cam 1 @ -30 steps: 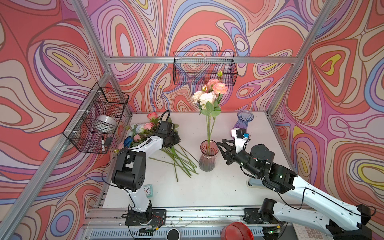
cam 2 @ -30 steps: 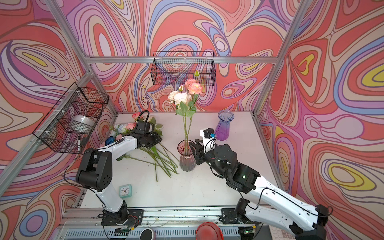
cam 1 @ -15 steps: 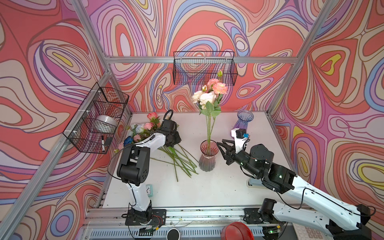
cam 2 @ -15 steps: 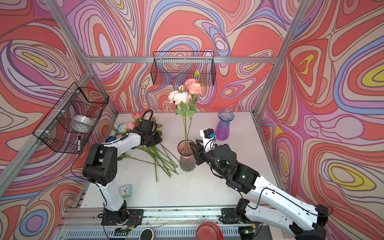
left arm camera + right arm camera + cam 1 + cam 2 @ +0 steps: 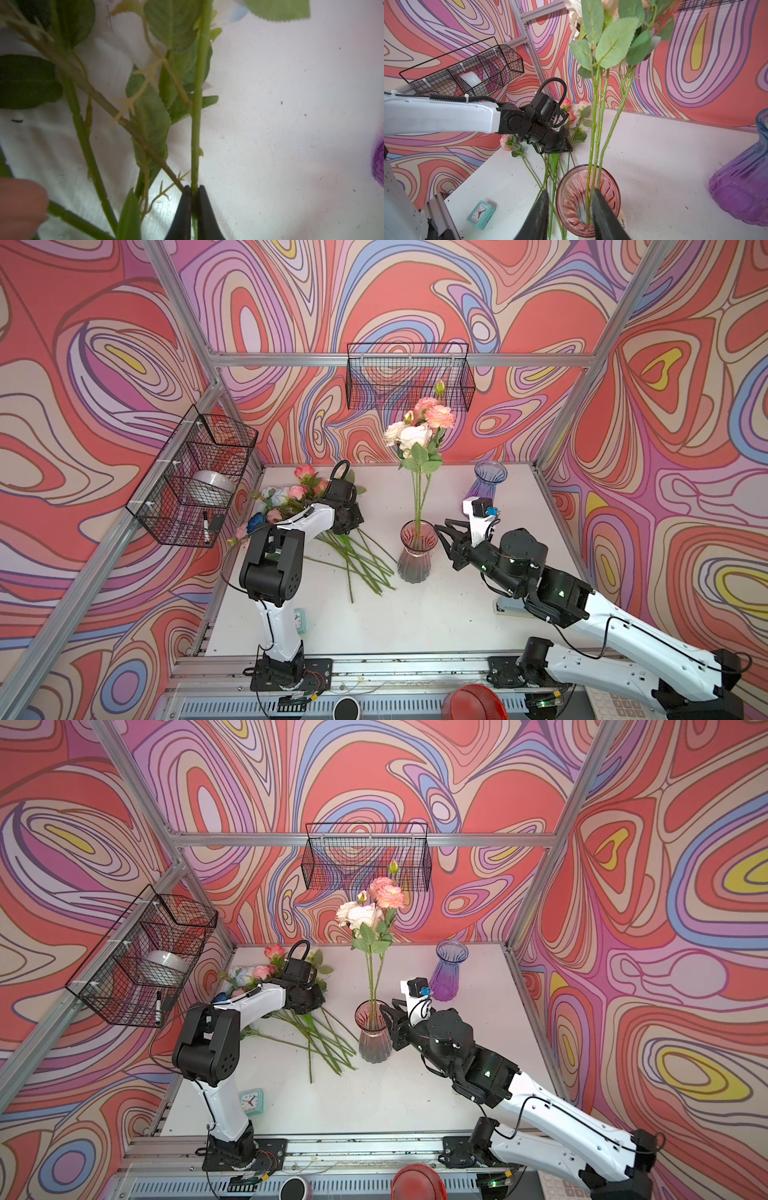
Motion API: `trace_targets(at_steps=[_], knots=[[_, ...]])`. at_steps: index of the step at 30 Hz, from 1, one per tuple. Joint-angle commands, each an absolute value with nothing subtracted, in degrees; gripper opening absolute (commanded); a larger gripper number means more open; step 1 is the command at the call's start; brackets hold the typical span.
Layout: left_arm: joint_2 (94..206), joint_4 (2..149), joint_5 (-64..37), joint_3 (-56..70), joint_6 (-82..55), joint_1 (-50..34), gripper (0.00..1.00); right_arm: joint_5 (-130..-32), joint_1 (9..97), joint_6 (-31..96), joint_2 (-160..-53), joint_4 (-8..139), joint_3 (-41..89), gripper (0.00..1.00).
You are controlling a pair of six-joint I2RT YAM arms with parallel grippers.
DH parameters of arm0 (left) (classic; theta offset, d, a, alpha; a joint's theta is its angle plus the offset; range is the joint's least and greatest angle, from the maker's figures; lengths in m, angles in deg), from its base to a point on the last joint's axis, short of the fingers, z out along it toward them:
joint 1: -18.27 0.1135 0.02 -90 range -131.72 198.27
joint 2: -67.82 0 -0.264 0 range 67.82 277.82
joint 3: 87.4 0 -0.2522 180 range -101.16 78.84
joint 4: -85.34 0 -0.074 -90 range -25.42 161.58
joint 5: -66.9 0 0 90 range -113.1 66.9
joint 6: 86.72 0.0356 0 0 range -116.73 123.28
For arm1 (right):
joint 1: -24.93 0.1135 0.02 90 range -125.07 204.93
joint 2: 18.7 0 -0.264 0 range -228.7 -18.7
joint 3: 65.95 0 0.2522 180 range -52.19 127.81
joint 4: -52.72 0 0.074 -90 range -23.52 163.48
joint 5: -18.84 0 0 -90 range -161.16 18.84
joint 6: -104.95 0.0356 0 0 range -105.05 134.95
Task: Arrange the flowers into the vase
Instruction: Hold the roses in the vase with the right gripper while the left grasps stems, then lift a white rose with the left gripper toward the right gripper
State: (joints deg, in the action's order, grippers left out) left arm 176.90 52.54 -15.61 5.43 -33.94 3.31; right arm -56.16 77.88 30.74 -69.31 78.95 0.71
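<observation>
Table (image 5: 415,622) centre: my right tool (image 5: 438,533) is part open with nothing clamped, tips at the pink vase (image 5: 413,564) rim. I judge it is there to steady the vase. The placed flowers (image 5: 415,435) stand upright inside.

Toward the far left corner: my left tool (image 5: 193,189) is pinched shut on one green stem (image 5: 197,124) among the loose flowers (image 5: 291,493), below the leaves, for a clean lift.

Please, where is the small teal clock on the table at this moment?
In both top views the teal clock stands near the table's front left corner, close beside the left arm's white lower link, in front of the loose flower stems.
</observation>
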Motion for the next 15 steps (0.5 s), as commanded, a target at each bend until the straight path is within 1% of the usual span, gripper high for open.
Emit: trace_targets(at_steps=[1, 8, 12, 15], knots=[[175.1, 52.3, -16.5, 5.5, -34.4, 3.2, 0.01, -55.6, 77.8, 30.9, -68.6, 79.5, 0.4, 0.35], [166.6, 54.6, -18.1, 6.6, -35.5, 3.2, 0.00, -56.1, 77.8, 31.0, -68.8, 79.2, 0.6, 0.35], [159.3, 55.7, -20.1, 7.2, -35.2, 3.2, 0.00, -56.4, 77.8, 31.1, -68.7, 79.5, 1.0, 0.36], [153.2, 56.0, -22.0, 8.0, -34.3, 3.2, 0.00, -57.1, 77.8, 31.1, -68.6, 79.8, 1.6, 0.39]])
